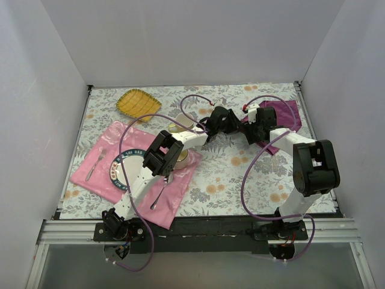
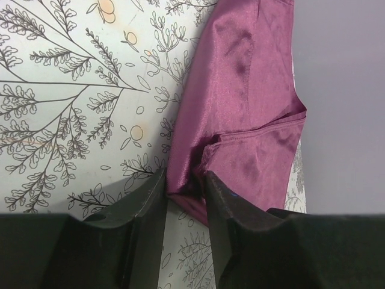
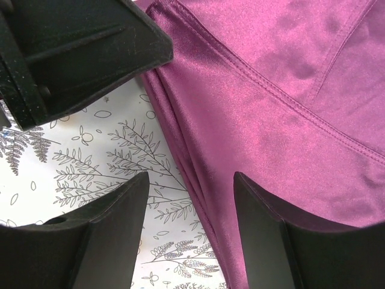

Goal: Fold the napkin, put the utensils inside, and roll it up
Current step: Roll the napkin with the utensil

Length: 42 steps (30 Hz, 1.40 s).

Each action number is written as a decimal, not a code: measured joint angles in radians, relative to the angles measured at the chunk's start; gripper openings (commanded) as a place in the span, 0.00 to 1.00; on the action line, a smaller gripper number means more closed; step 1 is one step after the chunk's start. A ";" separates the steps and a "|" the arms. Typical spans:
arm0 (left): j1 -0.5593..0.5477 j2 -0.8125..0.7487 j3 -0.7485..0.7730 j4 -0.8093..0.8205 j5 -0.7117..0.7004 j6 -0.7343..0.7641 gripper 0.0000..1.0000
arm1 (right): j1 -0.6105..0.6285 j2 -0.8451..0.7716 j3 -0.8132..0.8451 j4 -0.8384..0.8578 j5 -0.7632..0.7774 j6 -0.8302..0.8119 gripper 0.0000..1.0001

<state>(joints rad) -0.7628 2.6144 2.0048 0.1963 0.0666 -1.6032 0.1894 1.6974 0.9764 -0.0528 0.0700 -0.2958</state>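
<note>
The napkin, a shiny dark purple cloth, lies at the table's far right with folds along its left side. My left gripper reaches across to that side. In the left wrist view its fingers are closing on a bunched corner of the napkin, and the cloth touches both pads. My right gripper hovers just beside it. It is open, its fingers straddling the napkin's folded edge without gripping it. The left gripper's black body shows close by. The utensils are in view.
A pink placemat at the left holds a plate, a silver fork and a silver spoon. A yellow dish sits at the back left and a cup under the left arm. White walls enclose three sides.
</note>
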 measured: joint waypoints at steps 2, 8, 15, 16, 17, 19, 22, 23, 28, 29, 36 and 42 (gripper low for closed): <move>0.002 0.000 0.000 -0.002 0.007 -0.003 0.27 | 0.000 0.000 0.000 0.003 -0.003 -0.002 0.67; 0.009 0.000 0.005 -0.024 0.031 -0.024 0.22 | 0.003 0.000 -0.010 0.035 -0.006 -0.027 0.68; 0.020 0.014 0.025 -0.050 0.085 -0.080 0.15 | 0.023 0.000 -0.013 0.065 0.006 -0.055 0.67; 0.022 0.015 0.025 -0.051 0.095 -0.089 0.11 | 0.026 0.000 -0.014 0.071 0.006 -0.058 0.67; 0.024 0.015 0.026 -0.055 0.102 -0.097 0.10 | 0.030 0.000 -0.019 0.080 0.006 -0.064 0.67; 0.027 0.016 0.027 -0.064 0.116 -0.111 0.07 | 0.039 0.000 -0.026 0.087 0.007 -0.074 0.67; 0.029 0.016 0.038 -0.084 0.131 -0.130 0.06 | 0.048 0.000 -0.039 0.099 0.015 -0.082 0.67; 0.029 0.016 0.040 -0.086 0.135 -0.133 0.05 | 0.050 0.000 -0.040 0.101 0.016 -0.084 0.67; 0.035 0.016 0.050 -0.102 0.162 -0.167 0.03 | 0.057 0.011 -0.042 0.117 0.029 -0.098 0.67; 0.036 0.016 0.051 -0.107 0.167 -0.173 0.02 | 0.059 0.014 -0.042 0.117 0.031 -0.100 0.67; 0.045 0.017 0.063 -0.126 0.204 -0.214 0.02 | 0.083 0.046 -0.042 0.149 0.055 -0.116 0.68; 0.050 0.025 0.072 -0.136 0.228 -0.239 0.02 | 0.110 0.066 -0.042 0.198 0.106 -0.138 0.68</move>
<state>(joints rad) -0.7132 2.6392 2.0769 0.0601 0.2947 -1.8423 0.2993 1.7638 0.9344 0.1455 0.1764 -0.4335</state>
